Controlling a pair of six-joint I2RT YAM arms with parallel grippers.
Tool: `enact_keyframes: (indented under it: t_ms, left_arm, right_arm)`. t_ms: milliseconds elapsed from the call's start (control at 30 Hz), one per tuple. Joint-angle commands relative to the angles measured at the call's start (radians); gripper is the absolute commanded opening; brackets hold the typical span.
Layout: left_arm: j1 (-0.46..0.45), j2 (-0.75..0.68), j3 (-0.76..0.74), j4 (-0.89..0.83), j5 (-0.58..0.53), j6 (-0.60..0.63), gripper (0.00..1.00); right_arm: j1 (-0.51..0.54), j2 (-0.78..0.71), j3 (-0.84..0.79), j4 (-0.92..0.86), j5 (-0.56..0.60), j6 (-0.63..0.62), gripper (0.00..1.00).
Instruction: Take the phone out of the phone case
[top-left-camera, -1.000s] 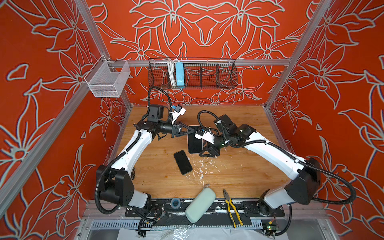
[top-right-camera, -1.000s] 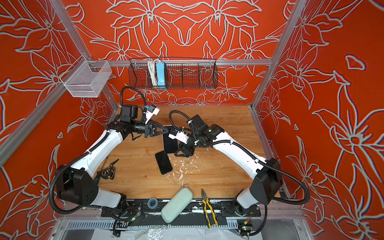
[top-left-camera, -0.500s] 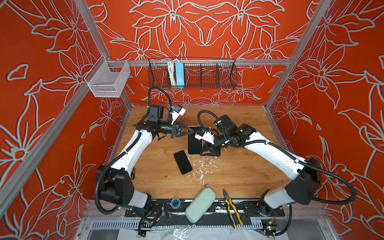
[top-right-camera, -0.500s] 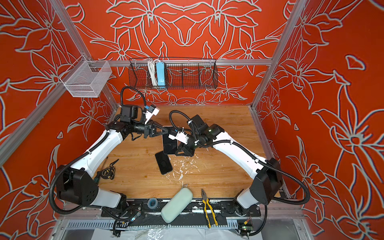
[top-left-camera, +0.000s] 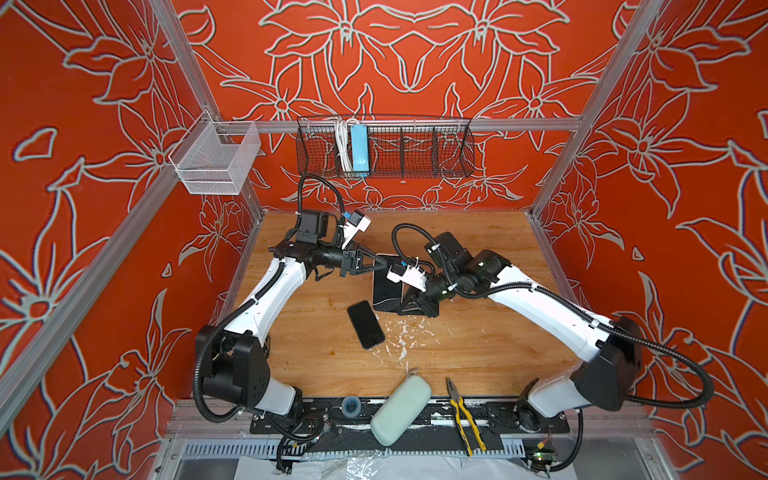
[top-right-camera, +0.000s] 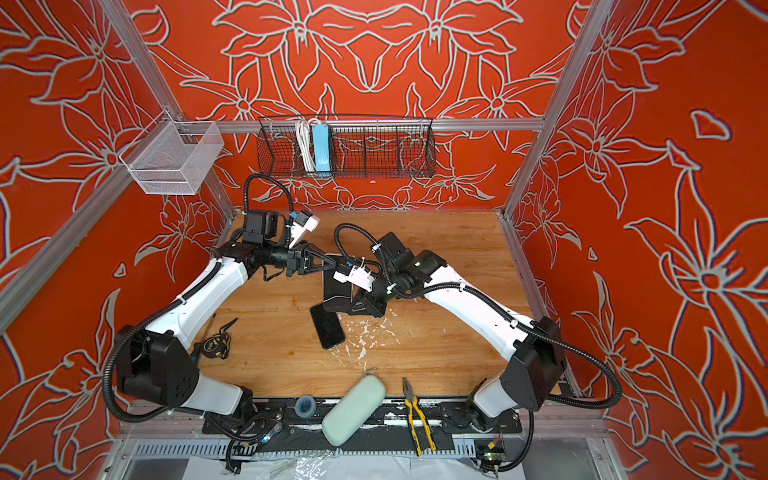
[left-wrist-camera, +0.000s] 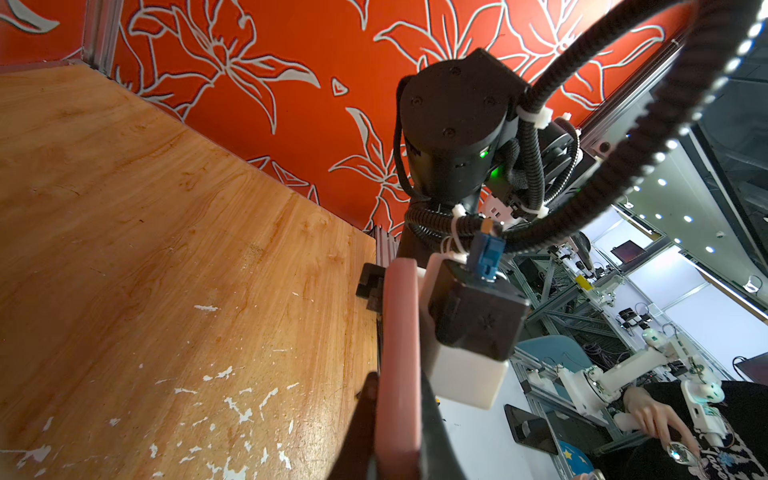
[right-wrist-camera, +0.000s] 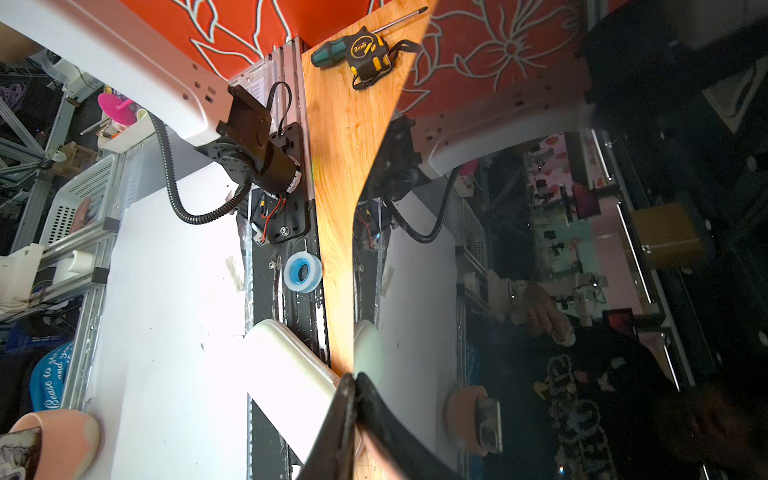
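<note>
Over the wooden table (top-left-camera: 478, 332), left gripper (top-left-camera: 384, 262) pinches the pink phone case (left-wrist-camera: 399, 353); right gripper (right-wrist-camera: 354, 380) clamps tight on the glossy edge of the phone (right-wrist-camera: 540, 249).

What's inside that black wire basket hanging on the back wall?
A light-blue power strip standing upright beside a bundled white cable, toward the left end of the wire basket. Their lower ends blur behind the mesh.

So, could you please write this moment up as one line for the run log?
left gripper: shut on cased phone | right gripper: shut on another edge | extraction: not yet done
</note>
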Motion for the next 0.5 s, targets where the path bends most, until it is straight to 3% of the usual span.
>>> enact_keyframes:
  t_ms: [0,467]
  left_arm:
    - [-0.014,0.024,0.012,0.044,-0.003,0.032,0.00]
    - [-0.016,0.089,0.062,0.055,0.030,0.029,0.00]
  right_arm:
    - [0.052,-0.011,0.002,0.094,-0.055,-0.007,0.17]
    - [0.098,0.008,0.022,0.148,-0.077,0.013,0.19]
